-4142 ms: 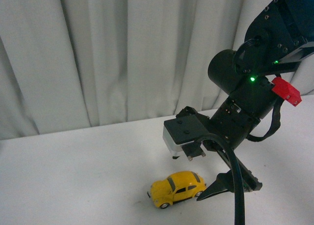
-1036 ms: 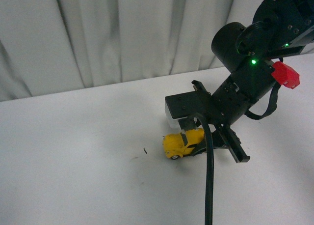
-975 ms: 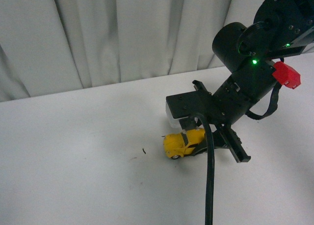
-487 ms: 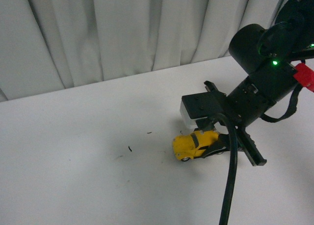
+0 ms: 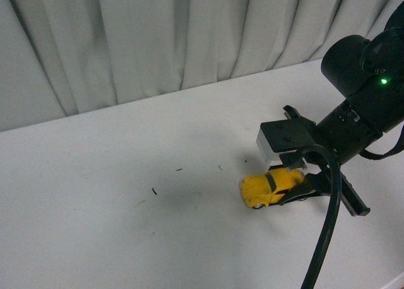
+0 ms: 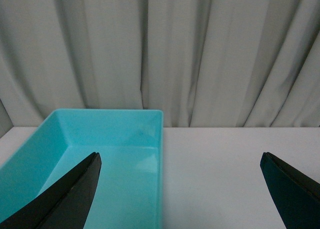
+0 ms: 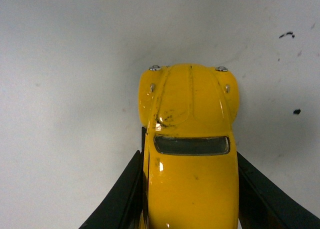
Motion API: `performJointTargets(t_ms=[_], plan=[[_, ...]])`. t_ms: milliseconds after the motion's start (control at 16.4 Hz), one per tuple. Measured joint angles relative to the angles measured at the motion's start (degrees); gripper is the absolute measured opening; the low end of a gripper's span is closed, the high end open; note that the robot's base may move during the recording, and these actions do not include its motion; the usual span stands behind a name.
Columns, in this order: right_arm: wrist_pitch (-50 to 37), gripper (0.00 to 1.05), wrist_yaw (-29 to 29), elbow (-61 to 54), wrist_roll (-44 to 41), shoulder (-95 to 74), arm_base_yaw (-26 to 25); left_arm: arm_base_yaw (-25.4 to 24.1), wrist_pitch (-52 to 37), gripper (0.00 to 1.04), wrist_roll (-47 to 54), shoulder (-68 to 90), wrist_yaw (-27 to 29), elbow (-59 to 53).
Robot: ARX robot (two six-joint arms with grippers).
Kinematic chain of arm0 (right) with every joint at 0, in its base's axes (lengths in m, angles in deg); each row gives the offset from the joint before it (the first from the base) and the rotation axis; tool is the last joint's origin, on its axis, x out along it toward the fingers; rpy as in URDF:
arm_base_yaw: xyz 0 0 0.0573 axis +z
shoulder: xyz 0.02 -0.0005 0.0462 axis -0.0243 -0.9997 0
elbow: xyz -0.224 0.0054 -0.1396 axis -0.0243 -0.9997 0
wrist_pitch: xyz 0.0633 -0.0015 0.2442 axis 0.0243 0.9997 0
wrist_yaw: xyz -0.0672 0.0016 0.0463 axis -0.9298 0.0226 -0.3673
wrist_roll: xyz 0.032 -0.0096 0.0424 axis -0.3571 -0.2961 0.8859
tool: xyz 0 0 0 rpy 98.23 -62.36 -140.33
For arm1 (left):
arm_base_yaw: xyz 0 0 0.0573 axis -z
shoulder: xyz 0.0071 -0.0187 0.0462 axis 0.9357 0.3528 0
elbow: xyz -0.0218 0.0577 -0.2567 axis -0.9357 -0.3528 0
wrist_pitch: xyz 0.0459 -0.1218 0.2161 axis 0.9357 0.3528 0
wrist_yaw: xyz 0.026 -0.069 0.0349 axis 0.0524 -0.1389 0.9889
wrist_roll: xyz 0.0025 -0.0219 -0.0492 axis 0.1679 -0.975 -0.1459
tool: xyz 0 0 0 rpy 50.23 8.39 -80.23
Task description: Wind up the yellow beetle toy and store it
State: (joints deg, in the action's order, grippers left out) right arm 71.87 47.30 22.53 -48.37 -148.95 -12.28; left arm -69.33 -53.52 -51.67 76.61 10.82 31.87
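White table held the yellow beetle toy (image 5: 255,188); right gripper (image 5: 285,187) clamped its sides. Left gripper (image 6: 179,161) gaped wide beside a turquoise bin (image 6: 100,134).

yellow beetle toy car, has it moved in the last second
Yes. The yellow beetle toy car, held in the right gripper, has slid rightward over the white table, away from the dark speck it sat beside.

Yellow beetle toy (image 5: 260,188) now in right hand (image 5: 281,187)
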Motion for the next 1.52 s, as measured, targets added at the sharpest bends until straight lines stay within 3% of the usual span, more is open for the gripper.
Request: performJointTargets(t_ms=[365,426,731,1523], plan=[[2.56,0.42,-1.18,-0.31,-4.98,1.03,-1.84,0.00,0.00,0.98,0.00,0.00,0.00,0.00],[2.80,0.48,-1.38,-0.28,-5.22,1.03,-1.75,0.00,0.00,0.98,0.00,0.00,0.00,0.00],[4.55,0.98,-2.29,-0.52,-5.42,0.83,-1.70,0.00,0.00,0.98,0.00,0.00,0.00,0.00],[4.55,0.98,-2.58,-0.52,-5.07,0.85,-0.98,0.00,0.00,0.98,0.00,0.00,0.00,0.00]])
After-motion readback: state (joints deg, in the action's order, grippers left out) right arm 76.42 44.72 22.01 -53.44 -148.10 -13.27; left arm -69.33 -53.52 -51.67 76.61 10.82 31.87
